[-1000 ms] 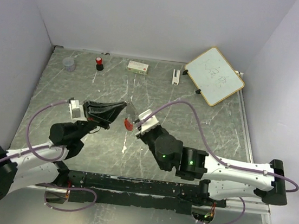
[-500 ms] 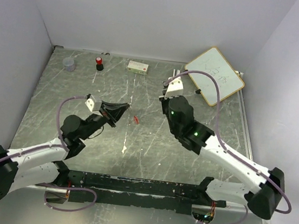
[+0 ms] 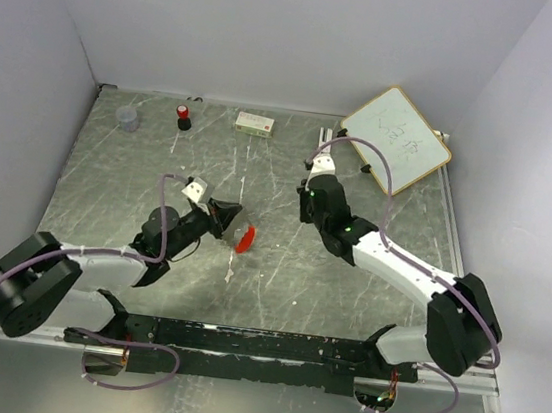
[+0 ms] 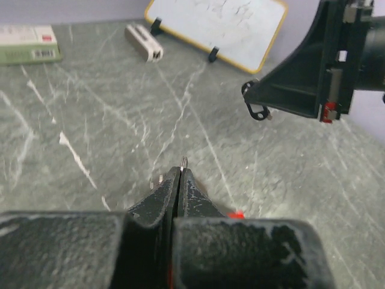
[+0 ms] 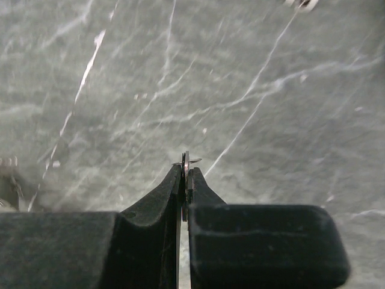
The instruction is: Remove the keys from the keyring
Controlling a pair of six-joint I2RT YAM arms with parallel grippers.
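My left gripper (image 3: 232,214) is low over the table and shut. A thin metal keyring loop (image 4: 184,161) pokes out of its tips, and a red tag (image 3: 243,239) hangs from it, showing also in the left wrist view (image 4: 236,214). My right gripper (image 3: 304,205) is apart from it to the right, shut on the keys (image 5: 186,161), which show edge-on as thin silver plates with a fine wire at the tips. In the left wrist view the right gripper (image 4: 249,96) has a small dark loop (image 4: 257,109) hanging at its tip.
A whiteboard (image 3: 395,139) leans at the back right, with a small white block (image 3: 324,140) next to it. A white and green box (image 3: 254,122), a red-capped black bottle (image 3: 183,117) and a clear cup (image 3: 127,119) stand along the back edge.
The two grippers met at the bunch a second ago and have pulled apart. The right one moved back and right with the keys; the left one sank toward the table with the red tag.
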